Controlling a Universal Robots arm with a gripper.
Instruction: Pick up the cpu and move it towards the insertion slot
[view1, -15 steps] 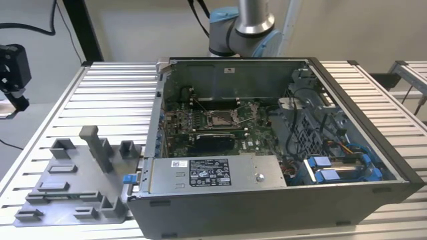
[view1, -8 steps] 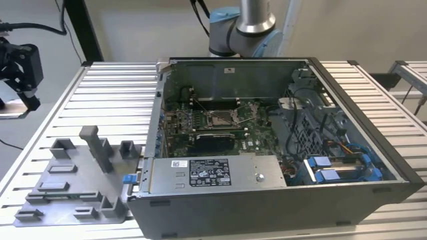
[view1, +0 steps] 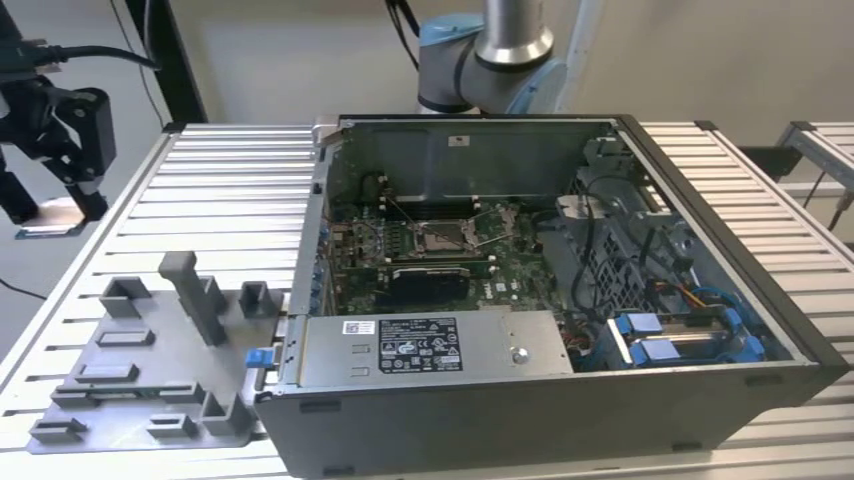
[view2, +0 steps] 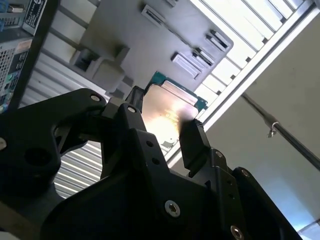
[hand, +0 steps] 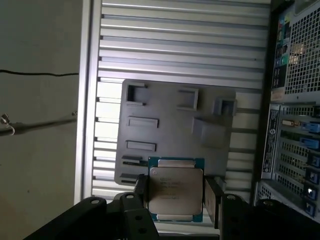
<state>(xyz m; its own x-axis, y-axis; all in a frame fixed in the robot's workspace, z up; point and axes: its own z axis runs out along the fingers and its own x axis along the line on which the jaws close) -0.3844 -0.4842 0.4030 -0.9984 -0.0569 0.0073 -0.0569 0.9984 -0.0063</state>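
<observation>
Two fingers pinching cpu edges, open air around, case well apart

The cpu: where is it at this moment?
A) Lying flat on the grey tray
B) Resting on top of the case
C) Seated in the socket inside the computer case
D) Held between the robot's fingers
D: in both wrist views the cpu sits clamped between the black fingers, lifted clear of the grey tray, while the insertion slot inside the case lies apart from it.
</observation>
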